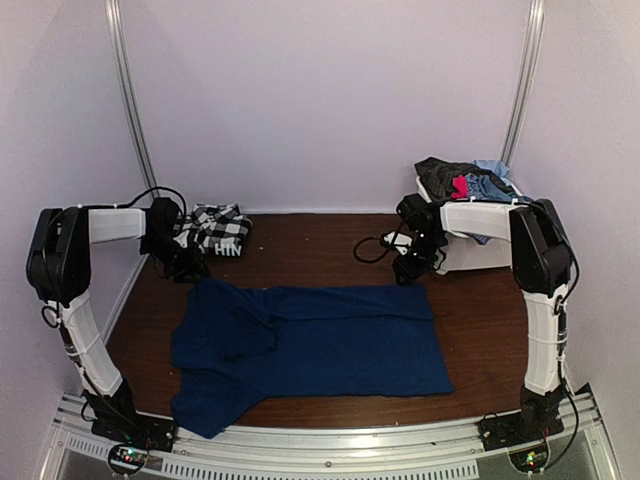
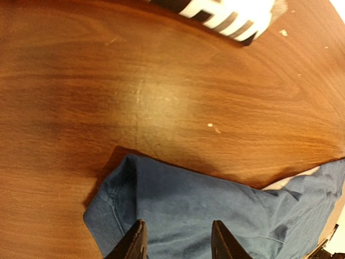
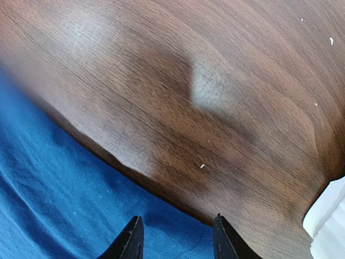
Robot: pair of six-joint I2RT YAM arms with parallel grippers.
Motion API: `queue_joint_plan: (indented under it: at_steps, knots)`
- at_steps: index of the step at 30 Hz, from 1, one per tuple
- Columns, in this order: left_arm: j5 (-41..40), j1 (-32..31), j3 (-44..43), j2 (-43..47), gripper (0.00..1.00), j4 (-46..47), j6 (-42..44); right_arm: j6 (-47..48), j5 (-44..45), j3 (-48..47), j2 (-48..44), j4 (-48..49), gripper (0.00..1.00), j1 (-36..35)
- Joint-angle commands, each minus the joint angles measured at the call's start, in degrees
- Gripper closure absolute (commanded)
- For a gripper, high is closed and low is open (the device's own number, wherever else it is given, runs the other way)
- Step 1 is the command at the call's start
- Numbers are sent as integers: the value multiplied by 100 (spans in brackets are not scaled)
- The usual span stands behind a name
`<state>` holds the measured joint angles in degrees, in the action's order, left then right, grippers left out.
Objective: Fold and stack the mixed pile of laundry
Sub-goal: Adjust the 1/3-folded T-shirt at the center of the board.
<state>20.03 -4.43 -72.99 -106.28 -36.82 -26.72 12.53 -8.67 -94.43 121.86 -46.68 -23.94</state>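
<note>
We see left tool (image 2: pixel 179 243) parted, gripping nothing | right tool (image 3: pixel 175 238) parted too, empty | navy blue piece (image 1: pixel 320 340) spread flat on counter (image 1: pixel 480 320), tools over its far corners | checked shirt (image 1: pixel 215 230) far left

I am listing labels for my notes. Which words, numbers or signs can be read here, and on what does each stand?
White block letters on the checked shirt: look like "HIN" from above, cut off and glaring in the left wrist view.
Navy garment, table: no text visible.
</note>
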Motion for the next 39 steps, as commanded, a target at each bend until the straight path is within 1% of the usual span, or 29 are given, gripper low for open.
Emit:
queue_joint_plan:
  at_steps: [1,7,10,14,16,20,21,22,26,30,36,37,38,39]
  knots:
    - [-122,62,4,-189,57,235,-127,196,88,-8,-30,-72,55,40]
    - [-110,73,-13,-326,56,261,-140,260,123,341,-135,56,55,57]
    - [-79,71,-13,-390,57,311,-179,252,146,334,-68,63,60,57]
    - [-52,69,6,-489,60,387,-233,233,196,227,39,38,70,58]
    - [-64,71,8,-522,67,428,-246,224,218,217,64,36,78,57]
    - [-273,159,49,-483,89,347,-255,124,463,273,38,53,99,57]
    - [-360,215,87,-435,96,336,-269,67,558,300,8,72,100,57]
    - [-431,271,136,-366,100,357,-286,-10,717,317,-17,91,100,63]
    - [-512,562,239,-185,100,539,-318,-334,1415,446,-165,170,100,99]
    - [-518,623,-8,-332,100,545,-215,-677,1631,525,-302,424,100,135]
    - [-582,632,-229,-615,100,691,-269,-938,1856,-224,113,328,100,127]
    - [-508,628,-285,-680,100,713,-278,-921,1787,-356,198,300,96,127]
    - [-409,632,-351,-740,99,711,-269,-912,1706,-523,265,248,86,124]
    - [-324,628,-393,-763,91,702,-256,-910,1642,-718,328,103,74,108]
